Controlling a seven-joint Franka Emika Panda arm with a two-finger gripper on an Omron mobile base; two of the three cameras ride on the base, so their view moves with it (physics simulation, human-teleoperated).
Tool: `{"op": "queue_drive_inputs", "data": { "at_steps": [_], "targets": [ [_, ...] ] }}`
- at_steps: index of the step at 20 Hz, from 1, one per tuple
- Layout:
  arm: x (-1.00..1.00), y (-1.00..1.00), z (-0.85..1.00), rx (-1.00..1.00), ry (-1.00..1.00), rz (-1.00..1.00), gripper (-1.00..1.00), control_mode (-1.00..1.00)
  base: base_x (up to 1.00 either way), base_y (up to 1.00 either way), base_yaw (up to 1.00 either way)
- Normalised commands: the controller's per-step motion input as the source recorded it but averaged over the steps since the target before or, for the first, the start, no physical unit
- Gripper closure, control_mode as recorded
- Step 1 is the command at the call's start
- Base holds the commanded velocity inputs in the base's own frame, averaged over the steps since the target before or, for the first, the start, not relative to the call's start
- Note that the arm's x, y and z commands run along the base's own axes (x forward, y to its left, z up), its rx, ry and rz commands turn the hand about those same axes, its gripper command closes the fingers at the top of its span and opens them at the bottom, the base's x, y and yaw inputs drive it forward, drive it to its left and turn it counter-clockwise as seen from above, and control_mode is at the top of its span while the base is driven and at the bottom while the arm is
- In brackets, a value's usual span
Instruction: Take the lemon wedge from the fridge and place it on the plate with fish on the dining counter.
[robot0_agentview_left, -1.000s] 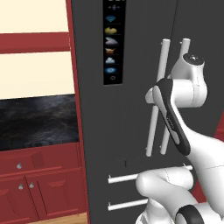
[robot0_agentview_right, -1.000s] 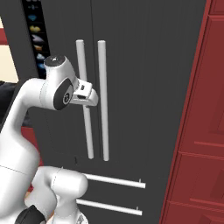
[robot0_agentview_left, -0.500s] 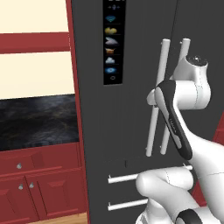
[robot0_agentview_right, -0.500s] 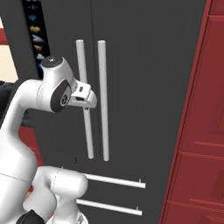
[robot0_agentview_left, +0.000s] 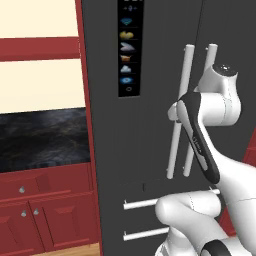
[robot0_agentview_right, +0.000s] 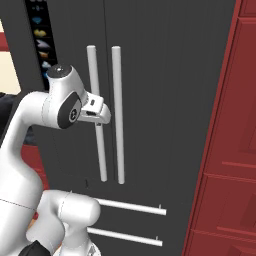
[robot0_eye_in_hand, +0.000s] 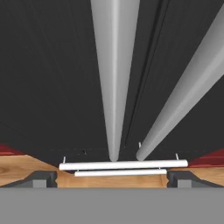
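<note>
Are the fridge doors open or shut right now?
Shut: the fridge doors sit flush, both bar handles side by side, no interior showing.

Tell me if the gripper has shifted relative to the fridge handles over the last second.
No. In the right base view the gripper sits at the same spot against the left door handle of the fridge, open.

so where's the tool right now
The tool is at the fridge doors, open, up against the left door's bar handle about midway up, in the right base view.
</note>
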Motion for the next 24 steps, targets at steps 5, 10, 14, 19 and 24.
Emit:
{"op": "queue_drive_inputs", "data": {
  "at_steps": [5,10,14,19,24],
  "targets": [
    [0.00,0.00,0.00,0.00,0.00,0.00,-1.00,-1.00,0.00,0.00,0.00],
    [0.00,0.00,0.00,0.00,0.00,0.00,-1.00,-1.00,0.00,0.00,0.00],
    [-0.06,0.00,0.00,0.00,0.00,0.00,-1.00,1.00,-0.43,-0.03,0.00],
    [0.00,0.00,0.00,0.00,0.00,0.00,-1.00,1.00,-0.51,-0.15,-0.01],
    [0.00,0.00,0.00,0.00,0.00,0.00,-1.00,1.00,-0.45,-0.39,-0.03]
  ]
}}
